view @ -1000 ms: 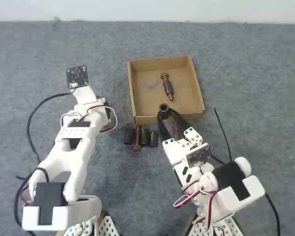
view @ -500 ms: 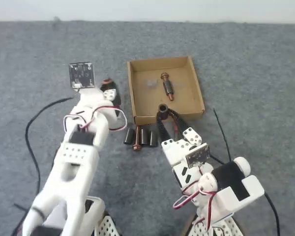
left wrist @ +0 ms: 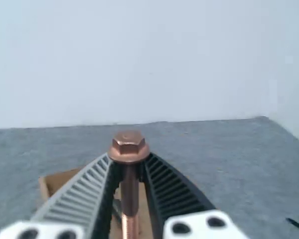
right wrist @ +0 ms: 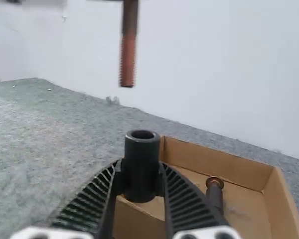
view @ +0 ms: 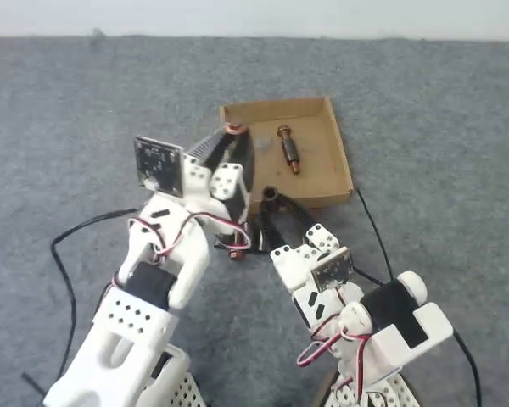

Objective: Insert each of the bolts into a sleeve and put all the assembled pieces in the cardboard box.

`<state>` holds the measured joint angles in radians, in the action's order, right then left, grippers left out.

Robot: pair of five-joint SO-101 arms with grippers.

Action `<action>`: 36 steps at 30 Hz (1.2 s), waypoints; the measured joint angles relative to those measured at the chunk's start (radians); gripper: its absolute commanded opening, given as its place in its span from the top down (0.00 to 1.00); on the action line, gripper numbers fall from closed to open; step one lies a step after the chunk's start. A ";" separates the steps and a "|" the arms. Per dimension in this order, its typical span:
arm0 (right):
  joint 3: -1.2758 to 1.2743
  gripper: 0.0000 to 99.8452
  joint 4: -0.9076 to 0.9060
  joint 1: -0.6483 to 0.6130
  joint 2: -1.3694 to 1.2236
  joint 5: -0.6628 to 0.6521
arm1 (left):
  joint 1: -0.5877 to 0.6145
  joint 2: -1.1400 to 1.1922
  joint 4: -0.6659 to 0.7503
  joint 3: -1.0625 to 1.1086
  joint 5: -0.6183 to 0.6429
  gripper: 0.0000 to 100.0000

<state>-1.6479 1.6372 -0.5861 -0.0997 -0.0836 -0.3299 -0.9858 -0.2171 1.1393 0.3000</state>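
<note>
My left gripper [view: 232, 141] is shut on a copper bolt [view: 232, 130] held upright, head up, over the near-left corner of the cardboard box [view: 332, 153]. In the left wrist view the bolt [left wrist: 129, 149] stands between the ribbed fingers [left wrist: 167, 181]. My right gripper [view: 270, 203] is shut on a black sleeve [view: 270, 195], open end up, just in front of the box. In the right wrist view the sleeve [right wrist: 141, 162] sits in the gripper [right wrist: 141, 174], and the bolt's threaded end [right wrist: 128, 47] hangs above it, slightly to one side. One assembled piece [view: 288, 150] lies in the box.
Loose black sleeves [view: 260, 231] and another copper bolt [view: 236, 248] lie on the grey carpet between the two arms, partly hidden by them. Black cables trail at the left [view: 64, 254] and right [view: 375, 237]. Open carpet lies beyond and beside the box.
My left arm has swung right from beside the box, carrying the bolt up over the box's near-left corner above the sleeve. The right gripper with the sleeve has shifted slightly left.
</note>
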 measured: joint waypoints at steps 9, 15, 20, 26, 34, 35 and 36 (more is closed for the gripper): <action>0.000 0.99 -0.005 0.000 0.000 0.000 | -0.109 -0.003 0.046 0.000 0.000 0.99; 0.000 0.99 -0.005 0.000 0.000 0.000 | -0.155 -0.006 0.034 0.035 0.000 0.99; 0.000 0.99 -0.005 0.000 0.000 0.000 | -0.141 -0.008 0.032 0.046 -0.002 0.99; 0.000 0.99 -0.005 0.000 0.000 0.000 | -0.126 -0.008 0.032 0.048 0.000 0.99; 0.000 0.99 -0.005 -0.003 0.000 0.000 | -0.115 -0.009 0.032 0.097 -0.048 0.99; 0.000 0.99 -0.005 -0.003 0.000 0.000 | -0.110 -0.009 0.032 0.103 -0.048 0.99; 0.000 0.99 -0.005 -0.003 0.000 -0.002 | -0.110 -0.009 0.032 0.107 -0.049 0.99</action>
<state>-1.6479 1.6326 -0.5892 -0.0997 -0.0852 -0.4404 -0.9950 -0.1849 1.2467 0.2509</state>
